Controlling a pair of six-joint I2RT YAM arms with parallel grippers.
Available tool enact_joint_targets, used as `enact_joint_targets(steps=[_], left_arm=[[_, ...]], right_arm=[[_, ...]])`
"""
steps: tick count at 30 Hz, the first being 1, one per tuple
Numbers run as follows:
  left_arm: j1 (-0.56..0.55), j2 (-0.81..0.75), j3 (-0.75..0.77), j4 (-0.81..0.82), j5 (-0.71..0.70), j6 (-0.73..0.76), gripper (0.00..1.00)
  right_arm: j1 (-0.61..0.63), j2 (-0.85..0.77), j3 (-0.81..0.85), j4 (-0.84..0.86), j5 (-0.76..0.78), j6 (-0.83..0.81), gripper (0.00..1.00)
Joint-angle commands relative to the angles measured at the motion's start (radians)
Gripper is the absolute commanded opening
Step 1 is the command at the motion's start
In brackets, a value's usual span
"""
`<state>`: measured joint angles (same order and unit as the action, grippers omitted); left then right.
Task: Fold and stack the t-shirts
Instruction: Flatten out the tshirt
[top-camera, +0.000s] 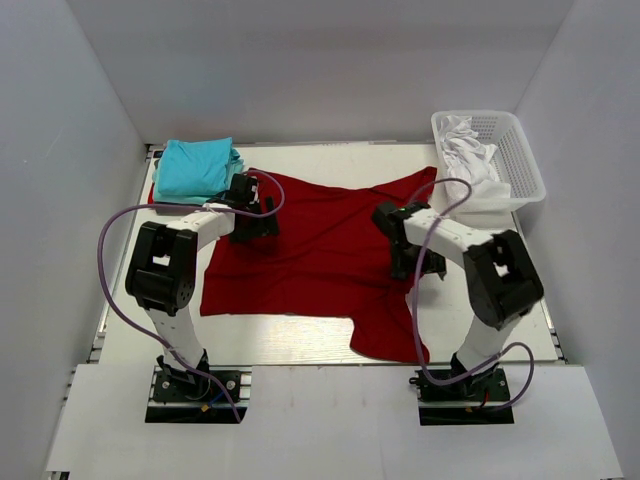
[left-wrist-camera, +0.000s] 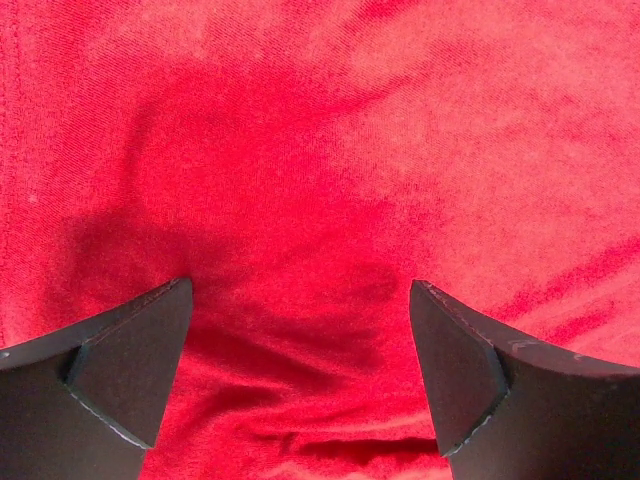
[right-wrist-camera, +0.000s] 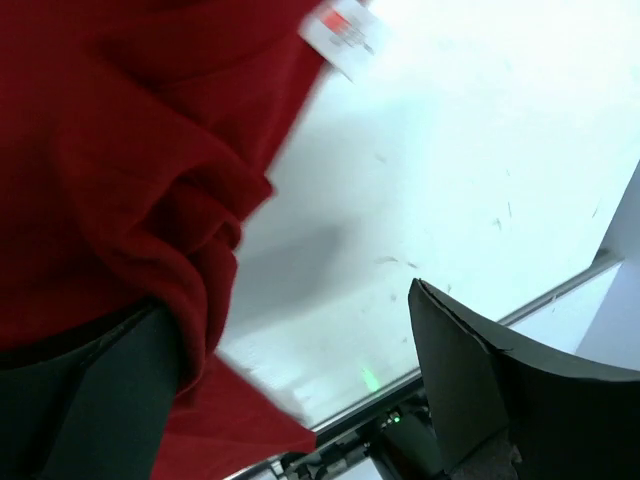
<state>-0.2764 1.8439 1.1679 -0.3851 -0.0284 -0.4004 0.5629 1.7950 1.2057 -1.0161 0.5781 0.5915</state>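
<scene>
A large dark red t-shirt (top-camera: 320, 250) lies spread over the middle of the table, with a flap reaching the front edge. Folded turquoise t-shirts (top-camera: 197, 167) sit stacked at the back left. My left gripper (top-camera: 257, 225) is open, just above the red shirt's left part; the left wrist view shows red cloth (left-wrist-camera: 320, 180) filling the space between the two fingers (left-wrist-camera: 130, 370). My right gripper (top-camera: 418, 268) is open at the red shirt's right edge; in the right wrist view bunched red cloth (right-wrist-camera: 110, 180) drapes over the left finger and bare table shows between the fingers.
A white mesh basket (top-camera: 520, 160) with white cloth (top-camera: 465, 145) stands at the back right. White enclosure walls rise on three sides. The table's front edge (top-camera: 300, 362) runs just below the shirt's flap. A label tag (right-wrist-camera: 345, 35) shows on the shirt's edge.
</scene>
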Motion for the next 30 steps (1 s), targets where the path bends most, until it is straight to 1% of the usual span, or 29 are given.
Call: enact_joint_targets(steps=[1,4,6,8,9,11,14,15,17,18,20,21,25,28,29,30], left_arm=[[0.005,0.015,0.009,-0.04,-0.028,-0.005,1.0],[0.005,0.015,0.018,-0.051,-0.039,-0.005,1.0],[0.005,0.015,0.027,-0.051,-0.039,-0.005,1.0],[0.005,0.015,0.036,-0.051,-0.05,-0.005,1.0],[0.005,0.015,0.036,-0.051,-0.05,-0.005,1.0],[0.005,0.015,0.036,-0.06,-0.061,-0.005,1.0],[0.005,0.015,0.036,-0.06,-0.084,-0.005,1.0],[0.005,0.024,0.036,-0.06,-0.084,-0.005,1.0],[0.005,0.025,0.036,-0.069,-0.096,-0.005,1.0],[0.005,0.025,0.036,-0.078,-0.096,-0.005,1.0],[0.005,0.025,0.036,-0.087,-0.105,-0.014,1.0],[0.005,0.025,0.047,-0.098,-0.105,-0.014,1.0],[0.005,0.012,0.078,-0.135,-0.139,-0.023,1.0],[0.005,-0.012,0.078,-0.146,-0.15,-0.023,1.0],[0.005,-0.023,0.078,-0.129,-0.15,-0.023,1.0],[0.005,-0.023,0.078,-0.103,-0.121,-0.023,1.0]], right_arm=[[-0.063,-0.088,-0.106,0.037,-0.026,0.039,0.9],[-0.121,-0.132,-0.236,0.053,-0.052,0.082,0.9],[-0.161,-0.195,-0.282,0.056,-0.061,0.114,0.9],[-0.196,-0.244,-0.305,0.034,-0.046,0.167,0.9],[-0.221,-0.279,-0.311,0.019,-0.005,0.178,0.9],[-0.257,-0.327,-0.324,0.014,-0.003,0.171,0.9],[-0.316,-0.391,-0.35,0.06,-0.063,0.131,0.9],[-0.352,-0.413,-0.372,0.08,-0.099,0.11,0.9],[-0.377,-0.428,-0.422,0.115,-0.159,0.085,0.9],[-0.411,-0.428,-0.434,0.116,-0.171,0.083,0.9],[-0.428,-0.433,-0.472,0.132,-0.226,0.061,0.9],[-0.452,-0.453,-0.478,0.136,-0.236,0.048,0.9],[-0.482,-0.517,-0.474,0.119,-0.273,0.008,0.9],[-0.488,-0.584,-0.382,0.062,-0.244,-0.025,0.9],[-0.488,-0.595,-0.341,0.057,-0.26,-0.047,0.9],[-0.482,-0.605,-0.298,0.063,-0.28,-0.07,0.9]])
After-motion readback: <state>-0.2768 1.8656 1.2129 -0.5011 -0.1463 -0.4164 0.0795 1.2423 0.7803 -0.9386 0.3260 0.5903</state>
